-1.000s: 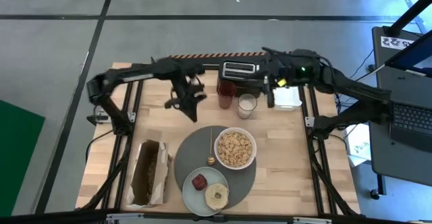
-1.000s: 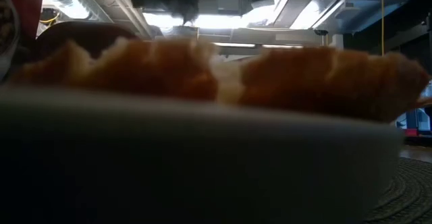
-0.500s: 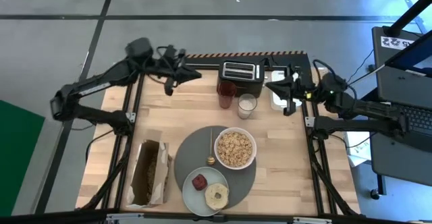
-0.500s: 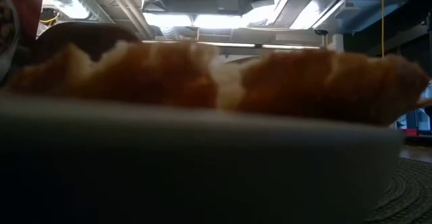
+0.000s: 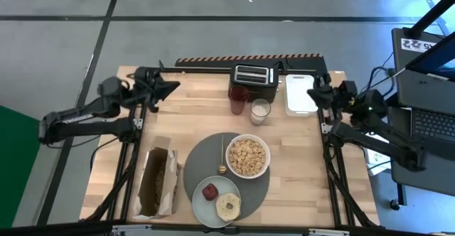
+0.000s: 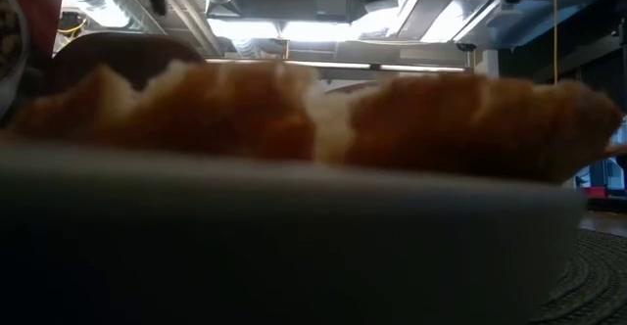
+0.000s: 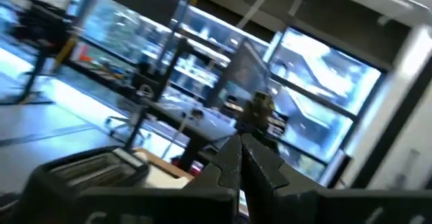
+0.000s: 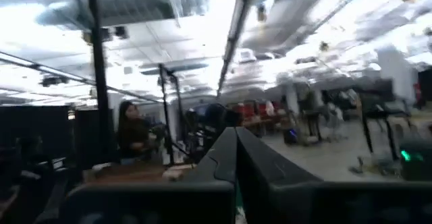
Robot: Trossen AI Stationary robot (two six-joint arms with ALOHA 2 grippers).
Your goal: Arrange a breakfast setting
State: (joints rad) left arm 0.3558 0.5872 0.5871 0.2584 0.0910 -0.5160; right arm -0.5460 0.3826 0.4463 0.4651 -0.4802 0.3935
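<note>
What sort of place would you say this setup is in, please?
Probably a robotics lab or workshop rather than a kitchen: the wooden table stands on a grey concrete floor with taped lines, a laptop sits beside it, and exposed ceiling ducts run overhead.

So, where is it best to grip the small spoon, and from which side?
Probably the spoon's thin handle, from straight above with jaws across it. It lies flat on the placemat beside the bowl, handle toward the toaster, its bowl end near the plate.
</note>
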